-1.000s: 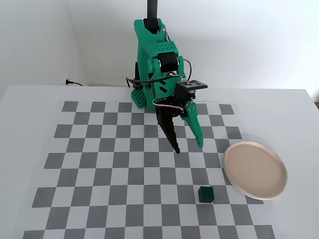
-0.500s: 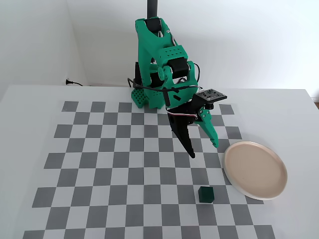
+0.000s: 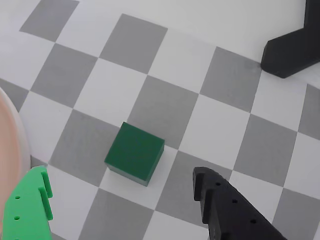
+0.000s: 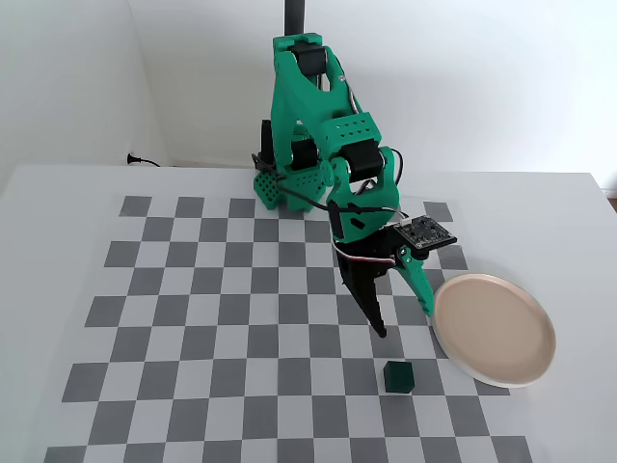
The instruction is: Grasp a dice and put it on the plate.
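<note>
Gripper (image 4: 405,326) jaws stand wide apart and empty above the dice (image 4: 397,376) at lower centre; I judge approach underway, descent and closure next.

One dice (image 4: 397,376), dark green cube, also in wrist view (image 3: 134,153). One plate (image 4: 495,329), pale beige, at 3 o'clock of fixed view; sliver of rim at 9 o'clock of wrist view (image 3: 9,145). One arm (image 4: 323,135), green. One gripper (image 4: 405,324) with two fingers: one black (image 4: 371,297), one green (image 4: 420,292). One checkered mat (image 4: 193,318). One table (image 4: 58,193), white. One black bracket (image 3: 290,50) at 1 o'clock of wrist view.
</note>
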Action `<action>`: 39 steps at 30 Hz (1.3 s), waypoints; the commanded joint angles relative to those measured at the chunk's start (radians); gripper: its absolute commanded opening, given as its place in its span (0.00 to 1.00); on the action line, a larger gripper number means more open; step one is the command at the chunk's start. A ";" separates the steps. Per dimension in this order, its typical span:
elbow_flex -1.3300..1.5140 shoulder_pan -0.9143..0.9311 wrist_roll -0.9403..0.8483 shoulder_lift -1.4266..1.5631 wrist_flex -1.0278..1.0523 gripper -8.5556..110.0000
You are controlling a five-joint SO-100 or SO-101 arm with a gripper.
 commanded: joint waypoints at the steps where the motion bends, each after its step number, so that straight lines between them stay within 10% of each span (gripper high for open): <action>1: -0.118 -0.017 0.008 -0.026 -0.026 0.29; 39: -0.298 -0.020 0.061 -0.434 -0.138 0.28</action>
